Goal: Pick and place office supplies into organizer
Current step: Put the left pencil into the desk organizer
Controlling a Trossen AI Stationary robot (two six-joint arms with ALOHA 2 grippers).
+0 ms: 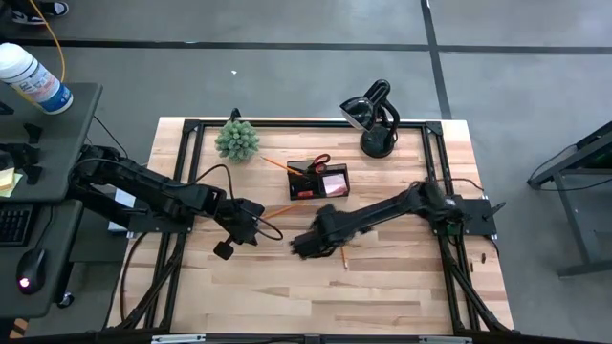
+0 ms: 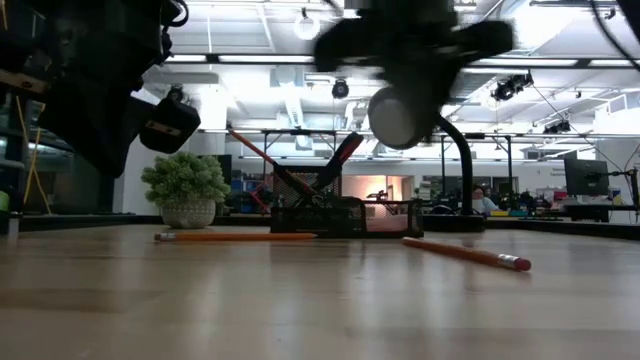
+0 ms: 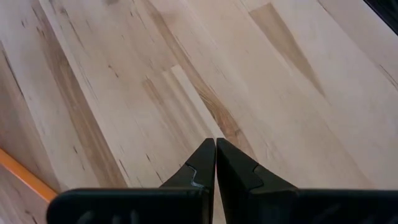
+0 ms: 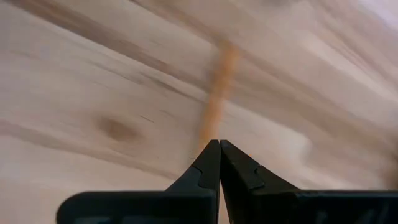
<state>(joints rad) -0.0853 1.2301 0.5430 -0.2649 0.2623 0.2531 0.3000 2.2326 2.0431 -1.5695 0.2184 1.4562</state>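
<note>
The black organizer (image 1: 320, 180) stands at the far middle of the table, with red-handled scissors (image 1: 321, 161), a pencil (image 1: 277, 164) and a pink pad (image 1: 335, 183) in it. One yellow-orange pencil (image 1: 342, 256) lies flat on the wood just beside my right gripper (image 1: 304, 247), which hangs shut above the table, pointing steeply down; its wrist view shows that pencil (image 4: 217, 102) blurred beyond the fingertips (image 4: 219, 144). A second pencil (image 1: 280, 209) lies near my left gripper (image 1: 256, 225), which is shut over bare wood (image 3: 215, 144) with that pencil (image 3: 25, 177) off to one side.
A small green plant (image 1: 237, 139) sits at the far left and a black desk lamp (image 1: 373, 119) at the far right, both behind the organizer (image 2: 345, 215). The nearest strip of the table (image 1: 316, 296) is bare wood.
</note>
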